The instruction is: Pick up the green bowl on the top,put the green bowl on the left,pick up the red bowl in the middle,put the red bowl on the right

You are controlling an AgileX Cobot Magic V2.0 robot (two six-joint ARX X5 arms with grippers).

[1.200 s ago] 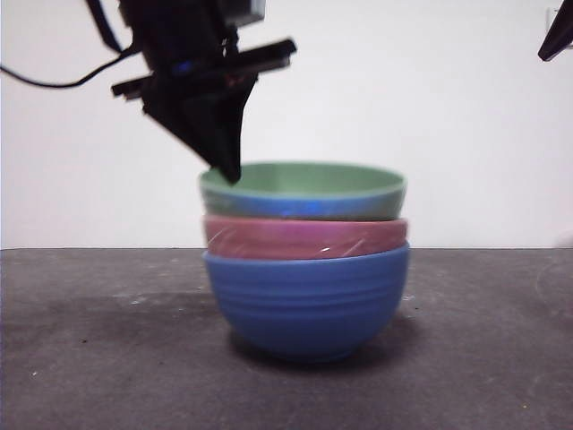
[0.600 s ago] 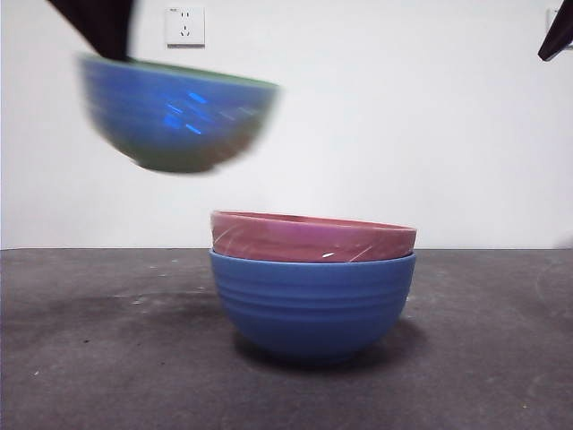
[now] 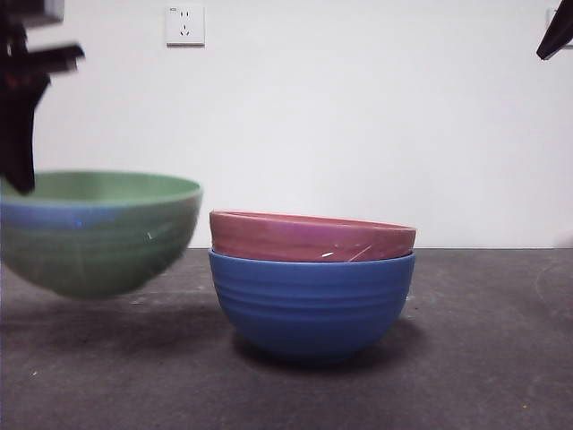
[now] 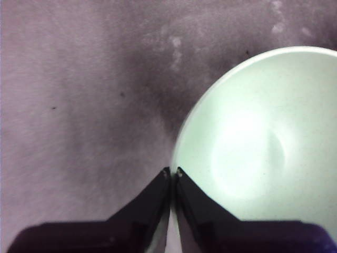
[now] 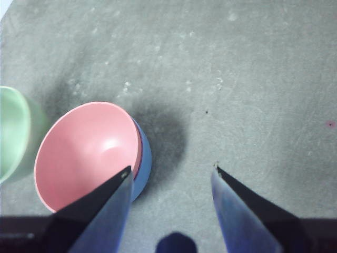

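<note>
The green bowl point(image 3: 98, 231) is at the left, low over the table, beside the stack. Its base does not touch the table. My left gripper point(image 3: 20, 184) comes down from the top left corner, shut on the bowl's left rim. The left wrist view shows the jaws of the left gripper point(image 4: 172, 171) pinched on the rim of the green bowl point(image 4: 253, 158). The red bowl point(image 3: 312, 236) sits nested in the blue bowl point(image 3: 312, 305) at the middle. My right gripper point(image 5: 171, 169) hangs open, high above the table, to the right of the red bowl point(image 5: 87, 150).
The dark grey table point(image 3: 483, 358) stretches to the right of the stack. A wall socket point(image 3: 184, 25) is on the white wall behind. The right arm shows only as a black tip point(image 3: 555, 31) at the top right corner.
The green bowl was lifted off the red bowl, carried left, then lowered close to the table at the left. The red and blue bowls stayed in place.
</note>
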